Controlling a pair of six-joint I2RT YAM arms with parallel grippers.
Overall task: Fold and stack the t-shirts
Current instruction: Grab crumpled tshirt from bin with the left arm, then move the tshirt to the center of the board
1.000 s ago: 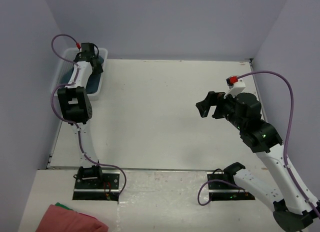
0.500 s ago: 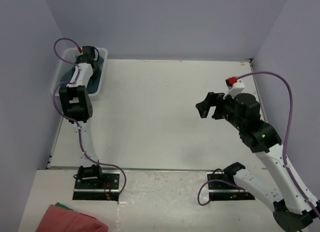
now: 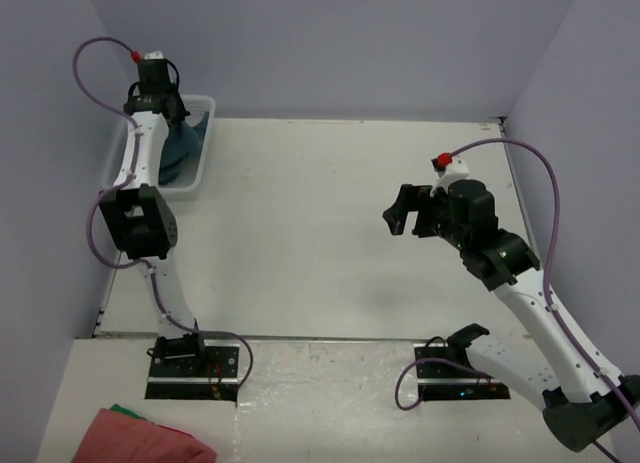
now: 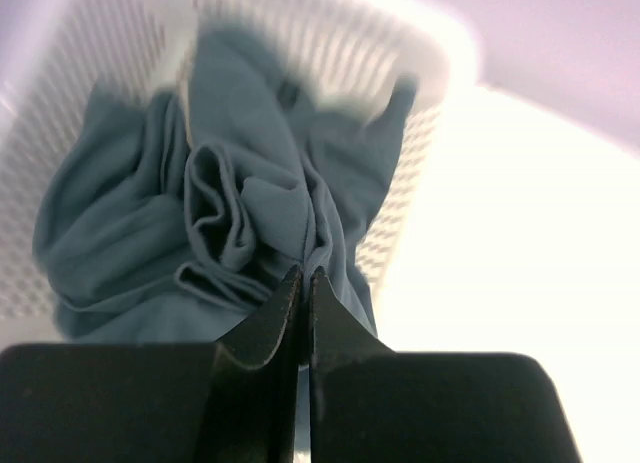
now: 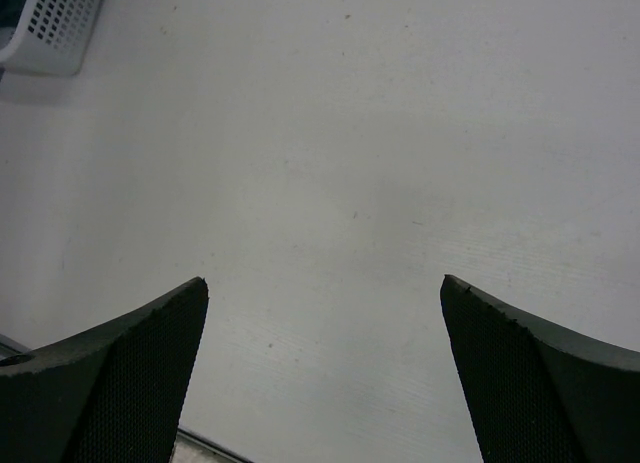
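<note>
T-shirt, dark teal-blue, plain: crumpled inside the white mesh basket, with one fold pulled up out of the heap. Left jaws: directly above the basket, clenched on that raised fold. Right jaws: well apart from the basket, to its right and nearer the arm bases, spread wide over bare table, grasping nothing. Pink-red cloth with green edge: well apart from the basket, beyond the table's near edge.
</note>
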